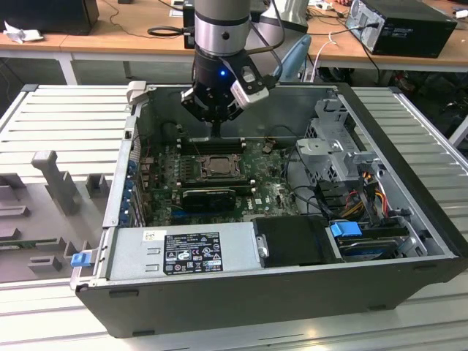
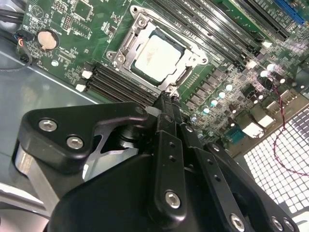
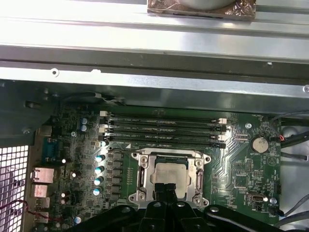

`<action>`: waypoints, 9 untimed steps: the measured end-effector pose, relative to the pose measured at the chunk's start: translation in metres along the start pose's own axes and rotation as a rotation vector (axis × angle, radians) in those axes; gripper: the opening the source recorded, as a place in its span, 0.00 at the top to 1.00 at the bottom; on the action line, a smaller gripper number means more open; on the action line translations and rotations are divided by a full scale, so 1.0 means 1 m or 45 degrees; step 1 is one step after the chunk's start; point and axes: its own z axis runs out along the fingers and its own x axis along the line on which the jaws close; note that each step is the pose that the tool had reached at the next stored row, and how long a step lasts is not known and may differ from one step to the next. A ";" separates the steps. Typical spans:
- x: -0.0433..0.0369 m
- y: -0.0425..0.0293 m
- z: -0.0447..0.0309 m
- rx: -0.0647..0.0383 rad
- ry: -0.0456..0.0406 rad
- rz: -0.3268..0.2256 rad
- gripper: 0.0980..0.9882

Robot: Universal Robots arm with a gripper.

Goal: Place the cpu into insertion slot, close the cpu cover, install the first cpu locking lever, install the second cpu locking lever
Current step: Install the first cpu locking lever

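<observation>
Gripper [image 2: 167, 99] jaws together, empty, tip poised just over cover [image 2: 126, 41], likely set for pushing, not gripping; cpu [image 2: 157, 54] seated beneath, cover down.

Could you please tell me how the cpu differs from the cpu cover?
The cpu is a solid pale square; the cpu cover is a silver-grey frame with an open window. The cpu sits in the middle; the cpu cover rings it. Both lie flat on the green board.

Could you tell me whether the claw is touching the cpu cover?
Cannot tell: in the second wrist view the claw overlaps the edge of the cpu cover.
</observation>
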 end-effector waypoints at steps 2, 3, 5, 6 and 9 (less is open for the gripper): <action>0.0012 0.0001 0.0000 0.000 0.000 0.000 0.99; 0.0018 0.0001 0.0000 0.000 0.000 0.000 0.99; 0.0021 0.0001 0.0000 0.000 0.000 0.000 0.99; 0.0026 0.0001 0.0000 0.000 0.000 0.000 0.99; 0.0032 0.0002 0.0000 0.000 0.000 0.000 0.99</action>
